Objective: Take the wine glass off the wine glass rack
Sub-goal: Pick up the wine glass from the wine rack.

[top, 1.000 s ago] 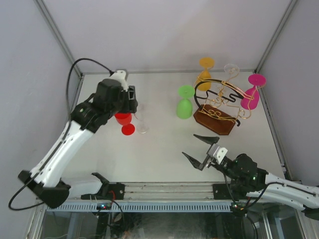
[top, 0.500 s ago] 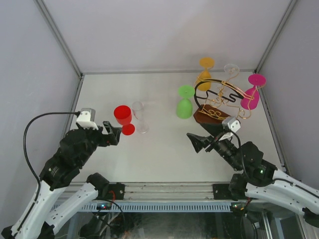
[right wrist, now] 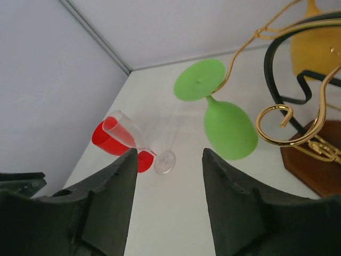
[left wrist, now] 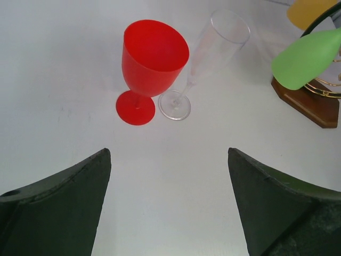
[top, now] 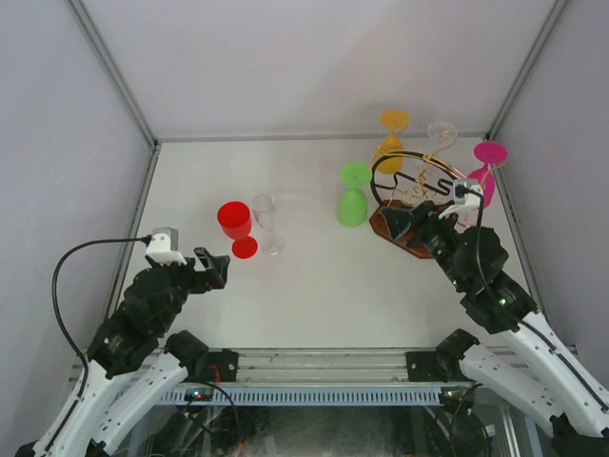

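- Right wrist view, nearest: my right gripper (right wrist: 169, 156) has its jaws partly apart with nothing between them. It is lined up toward the hanging glasses but touches none.
- Left gripper (left wrist: 169, 154) is spread wide and empty, hovering over the table (left wrist: 170, 202). A red glass (left wrist: 154, 58) and a clear flute (left wrist: 213, 48) stand upright just beyond it, feet nearly touching.
- Green glass (right wrist: 230, 128) is, in my judgement, the one to lift off. It hangs bowl-down on the left side of the rack (right wrist: 314, 162), its foot resting on a gold wire arm (right wrist: 242, 45).
- Handling, judged: it looks like smooth coloured plastic, so light, stiff and slippery rather than brittle. The stem is thin and sits close to the wire.
- Hold, judged: take the bowl across its widest part, clear of the wire. Then draw the foot out along the arm toward its open end.
- Risk, judged: the thin wire may flex and the rack may drag if the foot catches.
- Farthest: an orange glass (top: 390, 150), a clear glass (top: 441, 131) and a pink glass (top: 478, 188) hang on the other arms.
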Available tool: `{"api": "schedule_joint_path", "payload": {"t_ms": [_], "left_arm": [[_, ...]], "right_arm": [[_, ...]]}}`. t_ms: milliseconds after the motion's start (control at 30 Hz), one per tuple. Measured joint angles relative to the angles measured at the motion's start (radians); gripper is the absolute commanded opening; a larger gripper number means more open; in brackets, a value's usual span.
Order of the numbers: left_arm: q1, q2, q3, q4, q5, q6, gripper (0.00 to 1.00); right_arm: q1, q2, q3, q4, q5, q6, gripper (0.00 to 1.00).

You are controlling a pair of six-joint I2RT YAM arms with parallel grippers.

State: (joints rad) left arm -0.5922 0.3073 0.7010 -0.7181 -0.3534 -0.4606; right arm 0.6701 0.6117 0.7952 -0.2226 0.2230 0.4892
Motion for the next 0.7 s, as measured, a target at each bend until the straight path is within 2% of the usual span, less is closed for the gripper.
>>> {"api": "schedule_joint_path", "payload": {"t_ms": [167, 300, 433, 700], "left_arm": [[0.000, -0.005, 0.000, -0.020, -0.053, -0.028, 0.97], [0.000, -0.027, 0.000, -0.059, -0.108, -0.063, 1.00], [0.000, -0.060, -0.001, -0.073, -0.139, -0.095, 1.00], [0.000, -0.084, -0.002, -0.097, -0.173, -0.129, 1.00]], "right_arm": [[-0.147, 0.101, 0.010, 0.014, -0.154, 0.139, 0.43], [-0.166, 0.182, 0.010, 0.051, -0.206, 0.206, 0.49], [-0.166, 0.238, 0.038, 0.048, -0.183, 0.225, 0.50], [-0.167, 0.327, 0.197, 0.026, -0.084, 0.198, 0.51]]}}
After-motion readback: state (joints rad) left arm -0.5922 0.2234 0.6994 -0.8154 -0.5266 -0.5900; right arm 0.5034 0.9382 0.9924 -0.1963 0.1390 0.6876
